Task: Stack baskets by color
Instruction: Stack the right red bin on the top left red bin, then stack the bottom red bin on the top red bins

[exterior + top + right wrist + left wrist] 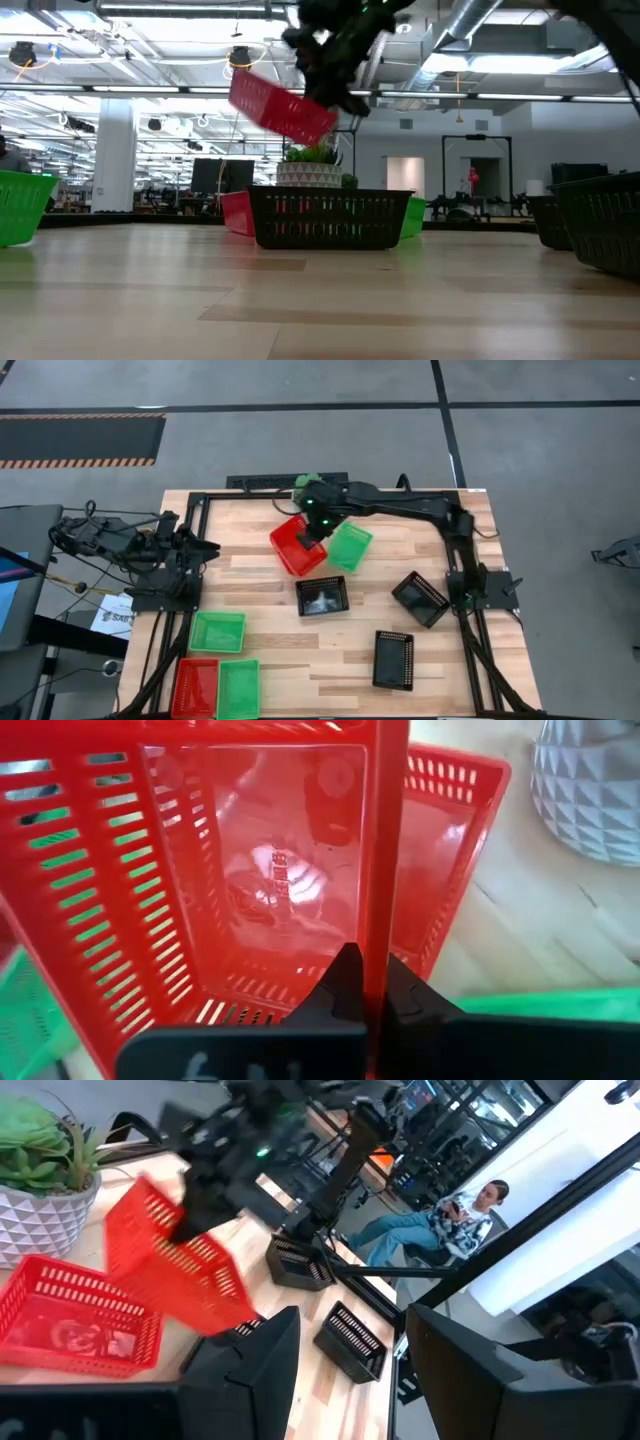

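Wood table (330,660), right claw (366,982) clamped on red basket (283,106) rim (airborne), tilted.

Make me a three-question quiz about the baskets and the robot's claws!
1. Where is the left claw?
A. by the table's left edge
B. on the floor
C. inside a green basket

2. How many black baskets are there?
A. one
B. three
C. five

3. What is the right claw doing?
A. hanging open and empty
B. holding a red basket in the air
C. pushing the plant

Answers:
1 A, it sits at the left side, seen from above.
2 B, three lie on the wood.
3 B, it pinches the basket's wall, clear of the table.
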Robot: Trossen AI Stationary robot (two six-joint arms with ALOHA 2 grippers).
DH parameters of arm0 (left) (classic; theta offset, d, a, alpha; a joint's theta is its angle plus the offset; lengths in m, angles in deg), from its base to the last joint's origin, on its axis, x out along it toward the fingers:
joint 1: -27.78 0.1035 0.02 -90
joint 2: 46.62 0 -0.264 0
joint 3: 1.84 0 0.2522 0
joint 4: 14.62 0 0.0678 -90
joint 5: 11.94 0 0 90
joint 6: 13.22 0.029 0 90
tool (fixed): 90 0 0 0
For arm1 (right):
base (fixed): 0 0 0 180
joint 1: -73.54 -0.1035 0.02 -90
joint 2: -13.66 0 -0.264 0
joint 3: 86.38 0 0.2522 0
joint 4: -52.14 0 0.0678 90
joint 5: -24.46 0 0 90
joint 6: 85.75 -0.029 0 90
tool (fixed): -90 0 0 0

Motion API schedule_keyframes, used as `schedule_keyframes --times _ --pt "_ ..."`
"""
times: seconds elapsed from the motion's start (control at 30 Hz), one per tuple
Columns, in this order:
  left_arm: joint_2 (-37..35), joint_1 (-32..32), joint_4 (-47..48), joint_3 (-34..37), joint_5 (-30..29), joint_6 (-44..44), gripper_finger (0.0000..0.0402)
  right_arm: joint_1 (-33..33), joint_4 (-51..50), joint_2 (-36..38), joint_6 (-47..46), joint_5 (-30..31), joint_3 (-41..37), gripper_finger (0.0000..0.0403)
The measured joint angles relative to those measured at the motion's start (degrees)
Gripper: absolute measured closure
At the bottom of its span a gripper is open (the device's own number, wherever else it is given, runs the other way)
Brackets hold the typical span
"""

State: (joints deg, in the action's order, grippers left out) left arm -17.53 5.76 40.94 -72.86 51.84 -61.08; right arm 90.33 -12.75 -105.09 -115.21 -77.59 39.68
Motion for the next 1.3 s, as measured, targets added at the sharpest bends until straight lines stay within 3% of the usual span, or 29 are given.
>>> schedule_keyframes --times 0.27,0.63,0.83,1.0,1.13,1.3 --pt "0.00 0.00 1.03 0.00 -0.04 0.02 0.0228 1.91 -2.75 -9.75 0.66 0.80 6.15 0.0397" --pt "0.00 0.00 1.58 0.00 -0.06 0.07 0.0228 2.47 -4.23 -13.90 2.50 2.69 6.32 0.0364" --pt "0.00 0.00 2.31 0.00 -0.11 0.07 0.0228 2.75 -3.48 -13.28 4.47 3.10 6.52 0.0306" --pt "-0.02 0.00 2.69 0.00 0.57 -1.40 0.0228 3.69 -10.71 -13.23 4.45 3.04 13.93 0.0230" --pt "0.16 0.00 7.75 0.00 4.46 -7.76 0.0228 2.69 -18.45 -13.11 5.34 2.72 22.92 0.0190" --pt "6.94 -0.13 20.93 0.00 19.86 -15.53 0.0228 -0.44 -20.12 -1.35 6.07 -2.04 17.24 0.0179"
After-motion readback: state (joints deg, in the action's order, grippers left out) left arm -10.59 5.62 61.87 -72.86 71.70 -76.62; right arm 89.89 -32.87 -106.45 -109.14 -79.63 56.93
